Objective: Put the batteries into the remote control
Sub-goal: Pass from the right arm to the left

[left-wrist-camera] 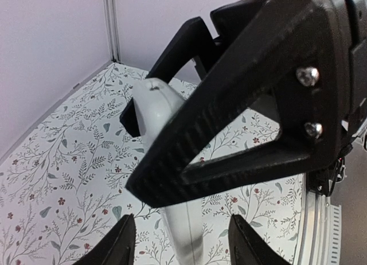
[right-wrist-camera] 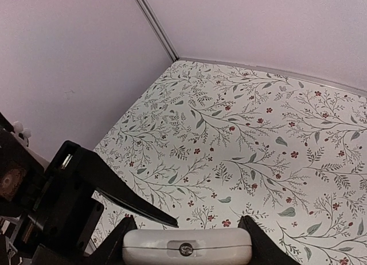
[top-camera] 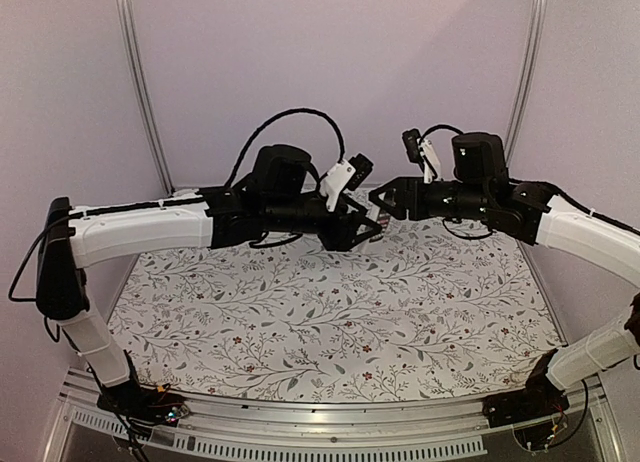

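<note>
Frame centre: right gripper (top-camera: 385, 196) clamps remote control (right-wrist-camera: 186, 246); left gripper (left-wrist-camera: 182, 233), half-open, straddles its end (no contact); mistimed release risks dropping.

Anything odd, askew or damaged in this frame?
Nothing looks spilled or damaged. One oddity: no batteries show in any view. The white remote control is held up in the air by the right gripper, with the left gripper open around its other end, above the floral tablecloth.
</note>
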{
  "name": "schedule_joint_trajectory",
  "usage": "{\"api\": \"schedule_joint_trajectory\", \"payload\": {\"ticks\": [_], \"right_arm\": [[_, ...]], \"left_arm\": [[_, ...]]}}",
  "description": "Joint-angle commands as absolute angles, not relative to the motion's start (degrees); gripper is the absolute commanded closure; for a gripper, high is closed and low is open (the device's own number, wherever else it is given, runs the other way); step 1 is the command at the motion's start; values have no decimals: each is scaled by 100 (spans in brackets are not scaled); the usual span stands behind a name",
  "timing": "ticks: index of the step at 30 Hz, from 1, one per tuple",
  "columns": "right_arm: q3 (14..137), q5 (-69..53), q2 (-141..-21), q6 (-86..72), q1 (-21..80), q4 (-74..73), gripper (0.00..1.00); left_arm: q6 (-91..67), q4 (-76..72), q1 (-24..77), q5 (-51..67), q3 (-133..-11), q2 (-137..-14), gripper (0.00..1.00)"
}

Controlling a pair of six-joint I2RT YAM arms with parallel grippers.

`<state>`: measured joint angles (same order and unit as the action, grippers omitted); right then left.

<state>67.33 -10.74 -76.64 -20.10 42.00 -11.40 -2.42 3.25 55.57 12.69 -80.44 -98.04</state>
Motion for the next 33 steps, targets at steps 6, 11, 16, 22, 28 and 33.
{"api": "schedule_joint_trajectory", "payload": {"ticks": [6,11,16,22,28,33], "right_arm": [[6903,-871,-7778,-2257,4221,-1388,75],[6856,-772,-7780,-2241,4219,-1423,75],[6823,-710,-7733,-2239,4220,-1450,75],[6721,-611,-7680,-2274,4224,-1484,71],[6682,-538,-7591,-2295,4219,-1483,39],[6636,-395,-7397,-2351,4174,-1475,6]], "left_arm": [[-304,566,5639,656,-8369,-10070,55],[-389,642,5631,953,-8665,-10368,52],[-519,583,5630,1094,-8733,-10495,54],[-655,524,5608,1251,-8674,-10535,79],[-1044,305,5488,1473,-8393,-10450,94],[-1695,100,5208,1955,-7980,-10326,100]]}}
